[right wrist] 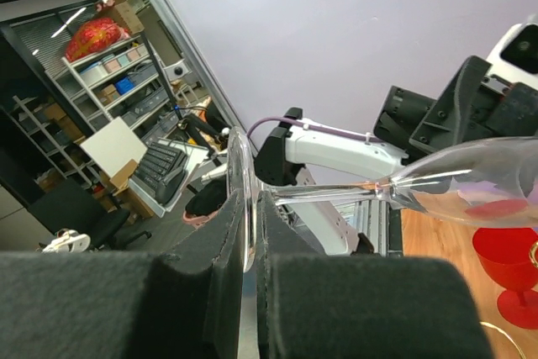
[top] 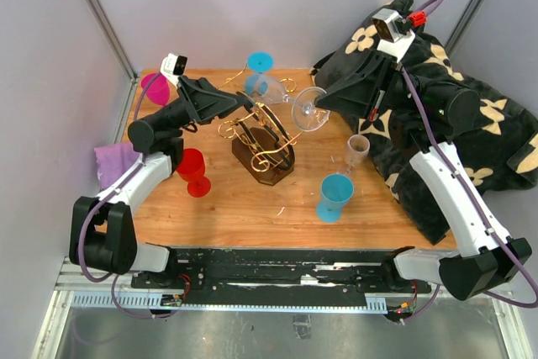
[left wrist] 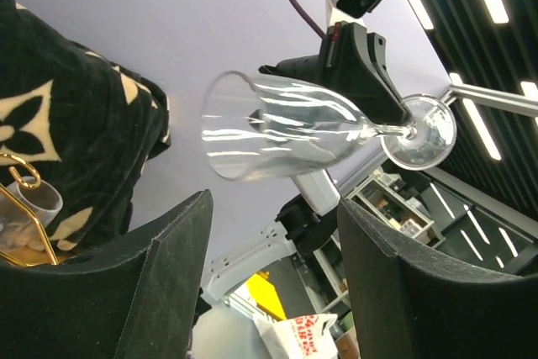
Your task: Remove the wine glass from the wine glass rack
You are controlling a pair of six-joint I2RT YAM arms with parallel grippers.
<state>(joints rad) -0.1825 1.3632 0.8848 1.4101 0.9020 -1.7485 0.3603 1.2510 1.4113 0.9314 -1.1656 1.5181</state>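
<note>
A wooden table [top: 252, 208] held the scene, with a black blanket [top: 496, 132] patterned in pale flowers heaped along its right side. Two arms reached in from the near edge.

At the centre stood the wine glass rack [top: 265, 147], its gold wire scrolls rising from a dark arched wooden base.

The clear wine glass [left wrist: 277, 136] hung on its side in the air just past the rack's far right corner, with no wire touching it in the left wrist view. Its bowl pointed left and its foot [right wrist: 245, 199] pointed right.

The right gripper [top: 324, 105] was clenched on that foot. The disc stood edge-on, pinched between the two dark fingers [right wrist: 210, 275], and the stem ran out sideways beyond them to the bowl.

The left gripper [top: 245, 107] hovered over the rack's far left side with its jaws spread wide and nothing between them. In its own camera the bowl lay beyond the fingertips and apart from both.

Smaller pieces stood around:
- a blue cup [top: 336, 195] near the front right of the rack
- a red goblet [top: 193, 170] to its left
- a blue-footed glass [top: 259, 69] at the back
- a pink glass [top: 154, 88] in the far left corner
- a small clear cup [top: 357, 150] beside the blanket
- a purple cloth [top: 113, 161] at the left edge
</note>
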